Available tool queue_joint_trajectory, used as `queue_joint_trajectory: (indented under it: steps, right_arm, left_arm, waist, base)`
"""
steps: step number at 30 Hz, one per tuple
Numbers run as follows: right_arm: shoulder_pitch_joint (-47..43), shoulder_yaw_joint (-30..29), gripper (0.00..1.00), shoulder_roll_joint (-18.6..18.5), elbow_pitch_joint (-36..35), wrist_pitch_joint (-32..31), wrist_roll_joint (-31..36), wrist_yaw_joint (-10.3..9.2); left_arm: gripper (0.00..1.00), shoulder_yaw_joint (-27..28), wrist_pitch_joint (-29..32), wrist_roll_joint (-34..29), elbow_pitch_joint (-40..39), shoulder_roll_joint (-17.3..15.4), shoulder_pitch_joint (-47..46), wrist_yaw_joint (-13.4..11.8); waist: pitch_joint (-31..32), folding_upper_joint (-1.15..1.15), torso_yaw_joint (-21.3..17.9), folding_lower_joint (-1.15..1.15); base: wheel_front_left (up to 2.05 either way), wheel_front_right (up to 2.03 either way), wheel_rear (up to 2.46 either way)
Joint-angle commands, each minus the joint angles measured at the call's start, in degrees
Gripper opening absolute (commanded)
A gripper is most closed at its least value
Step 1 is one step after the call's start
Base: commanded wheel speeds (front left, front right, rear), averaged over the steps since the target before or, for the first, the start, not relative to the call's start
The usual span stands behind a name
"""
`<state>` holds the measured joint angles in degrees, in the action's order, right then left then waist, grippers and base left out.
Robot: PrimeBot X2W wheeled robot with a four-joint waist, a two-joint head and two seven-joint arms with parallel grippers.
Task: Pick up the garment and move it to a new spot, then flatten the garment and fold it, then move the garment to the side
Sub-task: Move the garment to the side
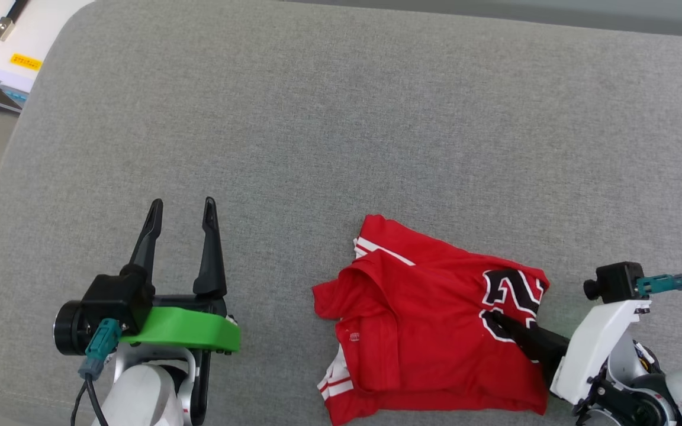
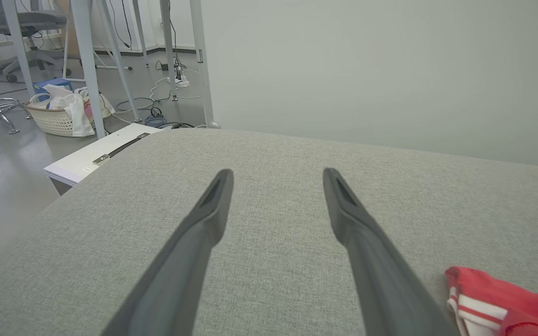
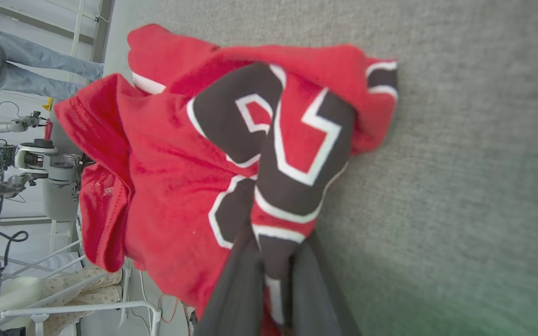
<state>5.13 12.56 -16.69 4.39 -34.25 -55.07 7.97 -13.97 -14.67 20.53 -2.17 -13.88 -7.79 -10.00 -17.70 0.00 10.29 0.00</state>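
The garment, a red jersey with white-striped trim and a black, white-outlined number, lies crumpled on the grey cushion at the lower middle right. My right gripper reaches in from the lower right, shut on a fold of the printed cloth; in the right wrist view the garment is pinched and bunched between the two dark fingers. My left gripper stands open at the lower left, well apart from the garment, with nothing between its fingers. The left wrist view shows that open left gripper and a striped corner of the garment.
The grey fabric cushion stretches far beyond the garment, upward and to the left. A white box sits off its rounded far left corner. Table legs, cables and a laundry basket stand on the floor beyond the cushion.
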Motion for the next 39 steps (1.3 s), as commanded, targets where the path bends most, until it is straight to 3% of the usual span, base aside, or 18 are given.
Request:
queue_joint_trajectory:
  steps: [1, 7, 12, 21, 24, 29, 39]
  right_arm:
    - [0.08, 1.40, 0.00, -0.45, 0.28, 0.36, 1.58, -0.48]
    - [2.94, 2.82, 0.00, -4.65, -7.47, 1.64, 9.20, -0.48]
    - [3.74, 1.78, 0.00, -7.71, -14.49, -0.78, 14.28, -0.48]
    - [3.52, -5.51, 0.00, -10.80, -18.84, -5.41, 19.37, -0.48]
    - [5.46, -7.56, 0.00, -10.78, -16.01, -5.56, 18.44, -0.48]
    - [11.55, -9.72, 0.00, -12.88, -7.80, -4.26, 18.17, -0.48]
    - [25.36, -12.43, 0.00, -20.59, 10.59, 2.21, 22.26, -0.48]
  left_arm:
    - [1.00, 0.47, -0.33, -0.52, 0.23, 0.41, -0.50, 0.39]
    - [1.00, 1.47, -0.33, -1.27, -0.42, 0.13, 0.91, 0.69]
    - [1.00, 1.93, -0.33, -1.25, -1.01, -0.17, 0.94, 1.08]
    - [1.00, 2.00, -0.06, -3.21, -3.77, -1.98, -1.43, 1.42]
    - [1.00, 1.74, 1.34, -3.80, -5.40, -2.86, -2.59, 1.49]
    - [1.00, 0.13, 4.19, -5.38, -8.14, -4.40, -7.01, 2.83]
    - [1.00, -3.66, 8.92, -7.90, -12.00, -5.04, -16.57, 5.37]
  waist:
    - [1.57, 0.00, -1.30, 0.00]
    - [4.50, 0.00, -5.58, 0.00]
    - [4.69, 0.00, -10.96, 0.00]
    - [0.13, 0.00, -23.48, 0.00]
    - [-2.75, 0.00, -27.63, 0.00]
    - [-7.60, 0.00, -31.21, 0.00]
    - [-17.30, 0.00, -29.47, 0.00]
  base:
    - [0.00, 0.00, 0.00]
    - [0.00, 0.00, 0.00]
    - [0.00, 0.00, 0.00]
    - [0.00, 0.00, 0.00]
    - [0.00, 0.00, 0.00]
    - [0.00, 0.00, 0.00]
    - [0.00, 0.00, 0.00]
